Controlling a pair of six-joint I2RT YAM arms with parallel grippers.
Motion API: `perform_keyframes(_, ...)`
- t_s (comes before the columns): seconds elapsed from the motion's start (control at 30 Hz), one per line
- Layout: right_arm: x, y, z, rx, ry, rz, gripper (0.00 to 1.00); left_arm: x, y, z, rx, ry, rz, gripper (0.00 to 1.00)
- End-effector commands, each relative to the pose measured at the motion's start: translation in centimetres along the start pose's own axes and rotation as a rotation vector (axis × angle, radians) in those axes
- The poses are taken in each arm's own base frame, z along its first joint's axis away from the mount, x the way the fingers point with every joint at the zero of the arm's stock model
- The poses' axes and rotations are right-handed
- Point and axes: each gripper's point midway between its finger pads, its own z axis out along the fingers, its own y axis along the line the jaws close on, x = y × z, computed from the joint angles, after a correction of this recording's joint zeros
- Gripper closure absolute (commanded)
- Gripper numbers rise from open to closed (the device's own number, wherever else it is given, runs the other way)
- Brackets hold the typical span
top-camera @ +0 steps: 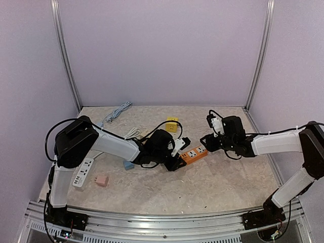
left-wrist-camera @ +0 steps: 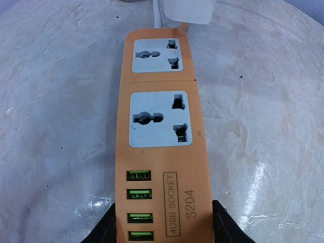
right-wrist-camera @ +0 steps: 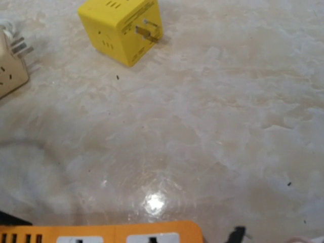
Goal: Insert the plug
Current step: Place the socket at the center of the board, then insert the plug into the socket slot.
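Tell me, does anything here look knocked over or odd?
Only mildly: the yellow cube-shaped plastic plug adapter lies on its side on the pale speckled tabletop, metal prongs sticking out sideways. A small pink adapter and a white power strip lie loose beside the left arm. Nothing looks broken or spilled.

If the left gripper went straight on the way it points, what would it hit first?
The orange power strip: the left gripper straddles its USB end, so it would ride along the body. Beyond that, probably the white piece at the far end; depth is unclear.
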Motion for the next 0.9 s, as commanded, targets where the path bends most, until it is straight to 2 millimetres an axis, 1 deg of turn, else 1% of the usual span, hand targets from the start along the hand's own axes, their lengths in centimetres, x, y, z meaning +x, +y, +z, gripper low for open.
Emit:
perform_keyframes(0.0,-0.9,0.4,0.6,0.033,-0.035,-0.057,0.79,1.5,-0.4,0.4,0.005,0.025,-0.020,0.62)
perform_keyframes(0.17,-0.4,0.9,1.2,0.039,-0.027,-0.085,0.79,1.7,-0.2,0.5,-0.009,0.028,-0.025,0.62)
perform_keyframes(0.3,0.0,0.9,1.6,0.044,-0.021,-0.095,0.78,1.5,-0.2,0.5,-0.011,0.025,-0.022,0.62)
perform_keyframes(0.47,0.1,1.2,2.1,0.042,-0.019,-0.104,0.78,1.2,-0.2,0.4,-0.024,0.023,-0.006,0.62)
perform_keyframes(0.63,0.1,1.4,2.5,0.039,-0.015,-0.106,0.79,1.3,-0.2,0.5,-0.039,0.032,0.008,0.62)
perform_keyframes(0.87,1.4,1.8,2.5,0.036,0.022,-0.115,0.79,1.3,0.1,0.5,-0.058,0.036,0.009,0.62)
